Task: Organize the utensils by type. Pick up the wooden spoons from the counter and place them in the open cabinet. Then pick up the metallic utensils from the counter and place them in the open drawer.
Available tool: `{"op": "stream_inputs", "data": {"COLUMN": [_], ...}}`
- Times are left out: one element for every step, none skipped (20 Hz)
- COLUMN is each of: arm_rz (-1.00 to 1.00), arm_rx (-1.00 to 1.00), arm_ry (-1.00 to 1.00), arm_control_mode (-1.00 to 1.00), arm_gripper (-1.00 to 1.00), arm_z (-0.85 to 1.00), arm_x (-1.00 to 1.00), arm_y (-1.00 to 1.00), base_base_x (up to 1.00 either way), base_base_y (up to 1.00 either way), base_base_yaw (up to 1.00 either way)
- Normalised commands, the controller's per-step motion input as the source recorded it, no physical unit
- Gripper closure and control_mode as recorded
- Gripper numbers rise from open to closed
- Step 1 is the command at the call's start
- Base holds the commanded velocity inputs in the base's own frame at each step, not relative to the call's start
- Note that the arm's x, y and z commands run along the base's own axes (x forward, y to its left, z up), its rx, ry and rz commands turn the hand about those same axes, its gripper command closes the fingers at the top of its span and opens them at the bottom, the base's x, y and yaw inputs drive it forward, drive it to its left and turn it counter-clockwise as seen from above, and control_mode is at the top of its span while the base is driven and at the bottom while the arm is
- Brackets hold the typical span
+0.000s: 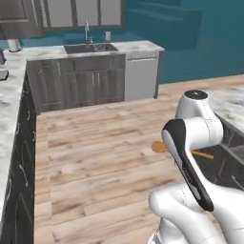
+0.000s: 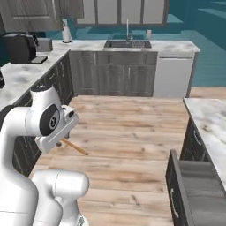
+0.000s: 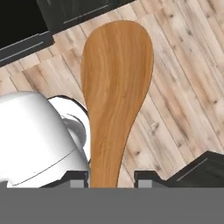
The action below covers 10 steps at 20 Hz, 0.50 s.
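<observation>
1. Between the two dark fingertips of the gripper (image 3: 111,178) sits the handle of a wooden spoon (image 3: 116,87). The gripper is clamped on it.
2. Seen from the hand, the spoon runs from 6 o'clock up to 12 o'clock, with its wide bowl at the far end.
3. Below the spoon is the wooden floor (image 3: 175,87), well under it.
4. From the right base, the spoon's handle (image 2: 74,147) pokes out toward 4 o'clock from the hand.
5. An open drawer (image 2: 194,190) stands at 4 o'clock in that view, under a marble tabletop (image 2: 209,119).
6. A sink (image 2: 128,43) sits far off at 12 o'clock.
</observation>
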Motion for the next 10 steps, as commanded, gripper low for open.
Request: {"op": "stream_inputs", "data": {"arm_rz": [0.0,0.0,0.0,0.0,0.0,0.0,0.0,0.0,0.0,0.0], "arm_rx": [0.0,0.0,0.0,0.0,0.0,0.0,0.0,0.0,0.0,0.0], "arm_ry": [0.0,0.0,0.0,0.0,0.0,0.0,0.0,0.0,0.0,0.0], "arm_control_mode": [1.0,1.0,1.0,1.0,1.0,1.0,1.0,1.0,1.0,1.0], "arm_gripper": [1.0,1.0,1.0,1.0,1.0,1.0,1.0,1.0,1.0,1.0], "arm_z": [0.0,0.0,0.0,0.0,0.0,0.0,0.0,0.0,0.0,0.0], "arm_x": [0.0,0.0,0.0,0.0,0.0,0.0,0.0,0.0,0.0,0.0], "arm_y": [0.0,0.0,0.0,0.0,0.0,0.0,0.0,0.0,0.0,0.0], "base_base_x": [1.0,1.0,1.0,1.0,1.0,1.0,1.0,1.0,1.0,1.0], "base_base_y": [0.0,0.0,0.0,0.0,0.0,0.0,0.0,0.0,0.06,0.1], "base_base_yaw": [0.0,0.0,0.0,0.0,0.0,0.0,0.0,0.0,0.0,0.0]}}
